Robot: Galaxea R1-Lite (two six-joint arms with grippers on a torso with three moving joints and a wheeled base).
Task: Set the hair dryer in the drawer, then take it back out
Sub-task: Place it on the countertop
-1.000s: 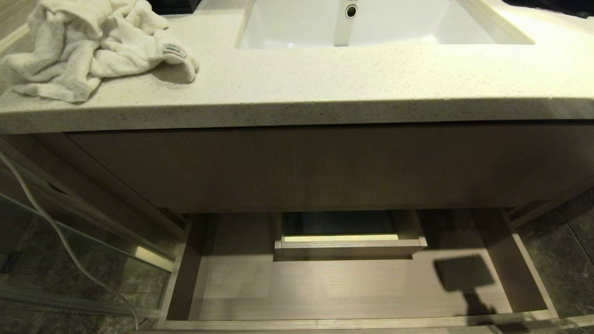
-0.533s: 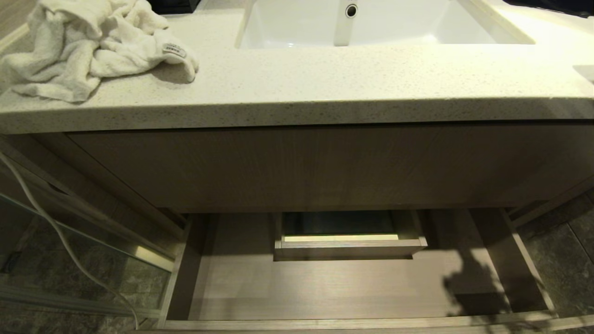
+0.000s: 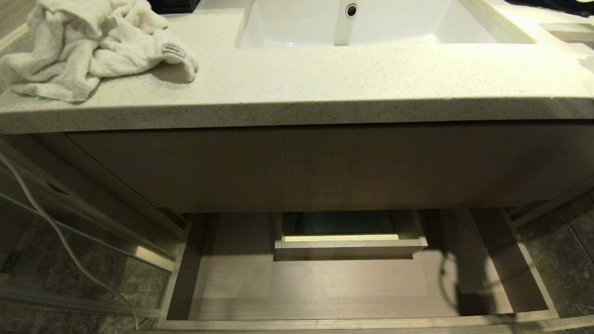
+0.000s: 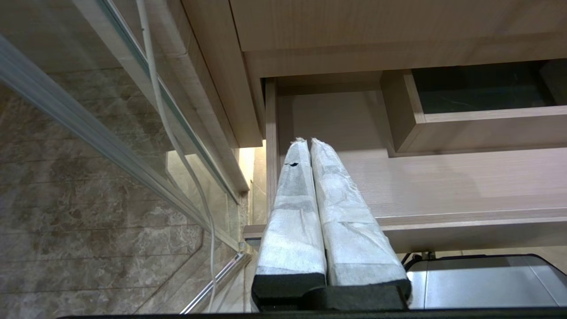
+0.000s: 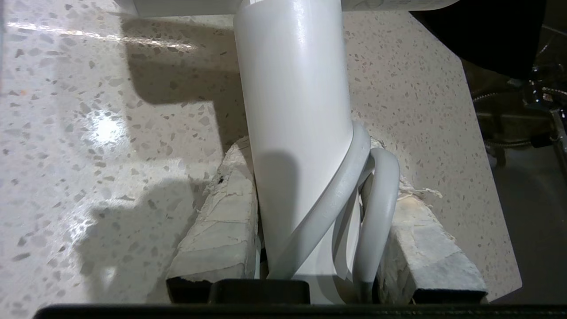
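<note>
The right tool is clamped on the slim white handle of the hair dryer, its two taped fingers pressing the handle from either side, with a loop of the pale cord caught against the far finger. In the right wrist view the dryer hangs over the speckled desk, and its shadow falls on the stone at the upper left of that frame. In the head view neither the right tool nor the dryer shows; only a dark shadow lies at the lower right of the drawer.

The left tool sits with its wrapped fingers pressed together, holding nothing, just over the near left corner of the drawer.

The drawer stands pulled open in the lower half of the head view, its floor bare, with the boxed cutout at the back centre. A crumpled white towel lies on the desk at the upper left, and the white sink is at top centre.
</note>
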